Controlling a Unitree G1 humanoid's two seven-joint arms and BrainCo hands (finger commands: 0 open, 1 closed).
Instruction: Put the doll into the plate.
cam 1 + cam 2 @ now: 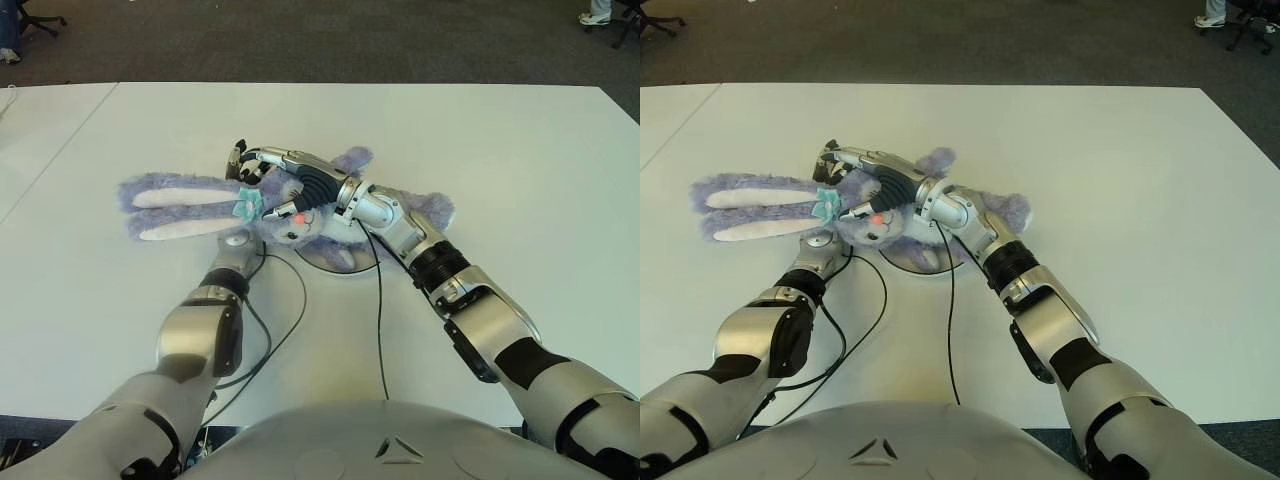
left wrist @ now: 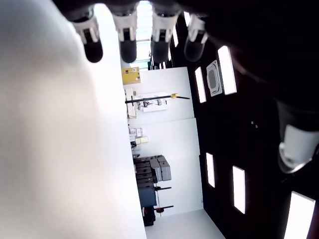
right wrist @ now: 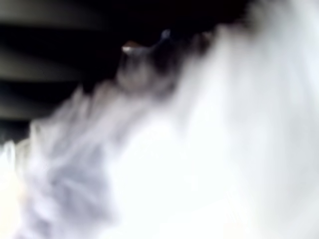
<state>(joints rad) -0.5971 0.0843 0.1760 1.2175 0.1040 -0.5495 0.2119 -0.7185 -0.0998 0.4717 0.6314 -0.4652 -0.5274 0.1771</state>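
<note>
White tabletop (image 1: 520,180) carries a purple plush rabbit doll (image 1: 190,207) lying over a silver plate (image 1: 335,258), ears pointing left. Right hand (image 1: 270,175) lies across its head, fingers curled around it; left hand sits under the doll. Left wrist view: left hand's fingers (image 2: 128,42) extended, empty. Right wrist view: blurred fur.

One doll (image 1: 270,205), one plate (image 1: 335,257), one table (image 1: 520,180), three cables (image 1: 379,330).

Even overhead light is flooding the table (image 1: 520,180), casting only soft shadows. The right wrist view is blurring completely into fur. Ceiling panels (image 2: 238,189) are glaring at 4 o'clock in the left wrist view.
</note>
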